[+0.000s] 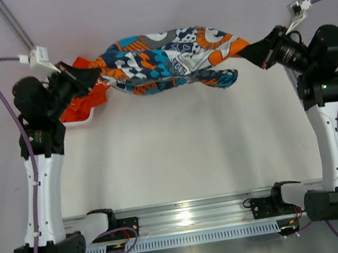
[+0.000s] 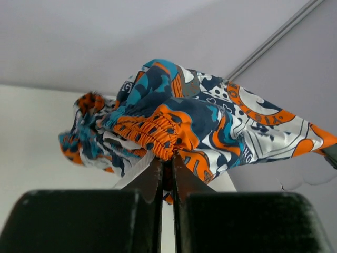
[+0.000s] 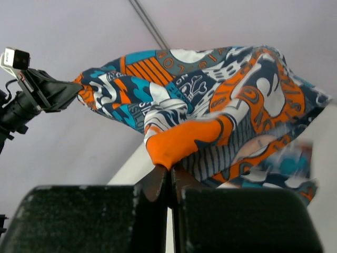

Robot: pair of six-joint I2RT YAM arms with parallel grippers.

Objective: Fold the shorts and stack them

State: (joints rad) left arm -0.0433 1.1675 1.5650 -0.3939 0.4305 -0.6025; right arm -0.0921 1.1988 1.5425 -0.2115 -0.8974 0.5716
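table [image 1: 180, 157]: pale top; arm bases at the near edge, both arms reaching toward the far side.
printed shorts [image 1: 170, 58]: blue, teal, orange and white pair, strung between the two grippers over the far part of the table. Bunched and twisted along its length, sagging in the middle, nowhere spread flat. From above I cannot tell whether the low part touches the table.
orange shorts [image 1: 80, 107]: plain orange pair, crumpled at far left, just beside and partly behind the left arm, resting in or on the white basket.
white basket [image 1: 87, 121]: only a strip of rim shows under the orange cloth.
left gripper [image 2: 166, 163]: jaws pinched almost together on the gathered elastic waistband of the printed shorts.
right gripper [image 3: 169, 171]: jaws clamped tight on a plain orange edge at the other end of the printed shorts.
done: printed pair held at two ends. No fold visible in either pair, nothing stacked.
left to do: by my reading, nearly all of it. Lay the printed pair flat and fold it, fetch and fold the orange pair, then stack them.
hidden or unclear: most of the orange pair and the basket sit behind the left arm. No drawstring seen. Cannot tell whether the right gripper's edge is hem or waistband. The lower right of the right wrist view is blurred.
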